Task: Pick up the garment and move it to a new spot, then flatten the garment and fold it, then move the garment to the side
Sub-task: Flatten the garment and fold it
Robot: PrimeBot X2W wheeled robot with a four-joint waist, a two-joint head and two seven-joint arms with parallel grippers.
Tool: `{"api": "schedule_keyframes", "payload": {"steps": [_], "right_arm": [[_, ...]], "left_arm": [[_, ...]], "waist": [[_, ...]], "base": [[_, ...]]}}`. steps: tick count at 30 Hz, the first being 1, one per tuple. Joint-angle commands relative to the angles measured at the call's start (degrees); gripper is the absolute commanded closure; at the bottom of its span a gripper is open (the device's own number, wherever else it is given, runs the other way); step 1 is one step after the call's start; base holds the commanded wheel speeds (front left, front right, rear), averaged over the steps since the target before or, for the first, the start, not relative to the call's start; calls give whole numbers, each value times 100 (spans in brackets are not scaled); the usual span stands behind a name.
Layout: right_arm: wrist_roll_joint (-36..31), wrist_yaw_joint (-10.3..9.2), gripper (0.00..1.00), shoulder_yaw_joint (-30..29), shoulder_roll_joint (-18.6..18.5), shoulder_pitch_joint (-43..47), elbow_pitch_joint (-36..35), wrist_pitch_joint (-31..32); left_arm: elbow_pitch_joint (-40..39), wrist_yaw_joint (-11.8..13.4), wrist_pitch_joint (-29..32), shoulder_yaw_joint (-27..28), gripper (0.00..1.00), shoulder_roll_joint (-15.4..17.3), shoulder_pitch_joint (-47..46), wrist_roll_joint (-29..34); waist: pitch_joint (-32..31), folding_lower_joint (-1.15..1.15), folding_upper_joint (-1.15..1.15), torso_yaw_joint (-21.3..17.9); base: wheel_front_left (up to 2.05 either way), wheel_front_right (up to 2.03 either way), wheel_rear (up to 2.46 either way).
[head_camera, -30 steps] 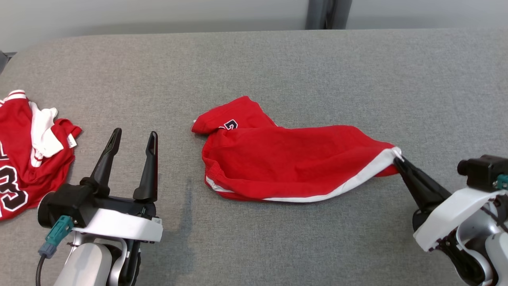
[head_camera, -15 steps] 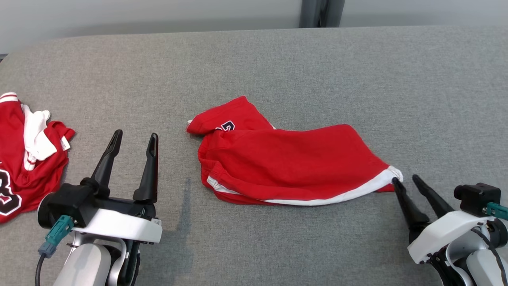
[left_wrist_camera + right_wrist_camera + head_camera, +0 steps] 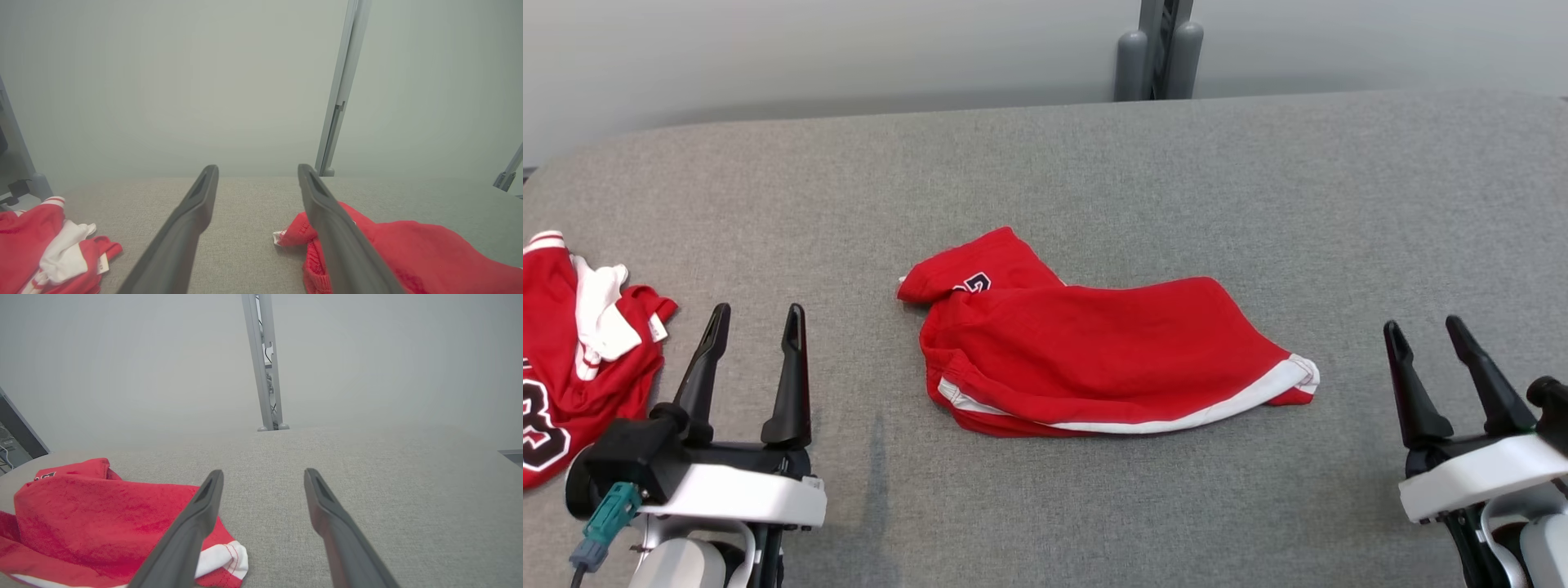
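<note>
The garment [image 3: 1094,355] is a red pair of shorts with a white hem band, lying crumpled in the middle of the grey table [image 3: 1094,180]. It also appears at the lower right of the left wrist view [image 3: 429,253] and the lower left of the right wrist view [image 3: 94,522]. My right gripper [image 3: 1425,331] stands open to the right of the garment's white corner, apart from it, with nothing between its fingers [image 3: 192,526]. Open and empty too, my left gripper [image 3: 756,314] sits to the left of the garment.
A second red and white garment [image 3: 572,367] with a dark number lies bunched at the table's left edge, seen also in the left wrist view [image 3: 45,245]. A grey post [image 3: 1160,49] rises behind the table's far edge.
My right gripper let go of the garment's white corner, opened, and drew back to the right. The corner dropped onto the table. The head camera shifted, so the whole picture moved.
</note>
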Motion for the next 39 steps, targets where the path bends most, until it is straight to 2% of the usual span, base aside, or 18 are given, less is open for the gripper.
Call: {"api": "schedule_keyframes", "payload": {"steps": [1, 7, 12, 27, 31, 39], "right_arm": [[-129, 1, 0, -83, 57, 46, -138, -4], [-809, 1, 0, -383, 437, 184, -903, 315], [-1008, 1, 0, -439, 655, 425, -1289, 586], [-1055, 1, 0, -459, 796, 598, -1521, 790], [-1043, 1, 0, -443, 775, 546, -1551, 828], [-1005, 1, 0, -239, 758, 419, -1486, 894]], "left_arm": [[-23, 26, -17, 35, 0, 43, 64, -11], [-130, 117, 61, 9, 0, 112, 285, 42], [-232, 177, 130, -48, 0, 131, 457, 52], [-358, 239, 264, -167, 0, 172, 579, 64], [-294, 23, 567, -426, 0, 178, 379, 19], [212, -920, 1716, -1276, 0, 271, -70, -300]], "waist": [[-75, 0, 0, -23], [-312, 0, 0, -17], [-429, 0, 0, 1], [-427, 0, 0, 21], [-364, 0, 0, 51], [-130, 0, 0, -113]], "base": [[0, 0, 0], [0, 0, 0], [0, 0, 0], [0, 0, 0], [0, 0, 0], [0, 0, 0]]}}
